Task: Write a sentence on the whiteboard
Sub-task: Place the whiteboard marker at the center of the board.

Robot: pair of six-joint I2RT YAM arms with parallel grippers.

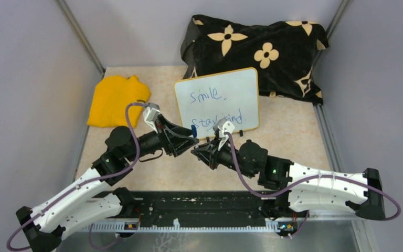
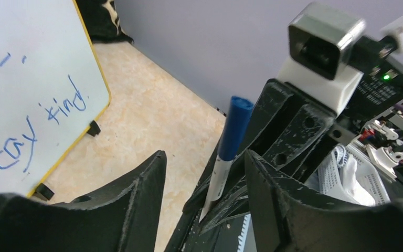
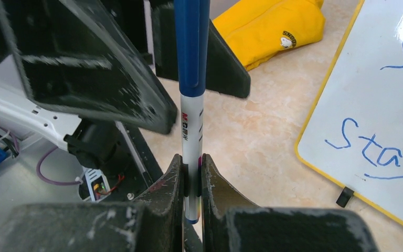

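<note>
Beige tabletop (image 1: 294, 136) carries the whiteboard (image 1: 241, 84), standing before a black flowered cloth (image 1: 283, 47), with the sentence (image 1: 205, 96) "Smile, stay kind" in blue. We see the right gripper (image 3: 192, 173) clamped on the marker (image 3: 191, 52) by its white barrel; the left gripper (image 2: 204, 163) gapes wide around its blue cap.

The whiteboard (image 1: 218, 100) has a glossy white face and a smooth yellow-orange rim. The marker (image 3: 191, 63) is smooth plastic with a slight sheen on the blue cap. The left gripper (image 2: 204, 157) and right gripper (image 3: 191, 176) are matt black plastic, scuffed whitish. The table (image 1: 294, 136) is smooth beige, stone-patterned. At far left, the yellow cloth (image 1: 113, 100) is soft and matt. At far right, the black flowered cloth (image 1: 262, 47) is plush.
</note>
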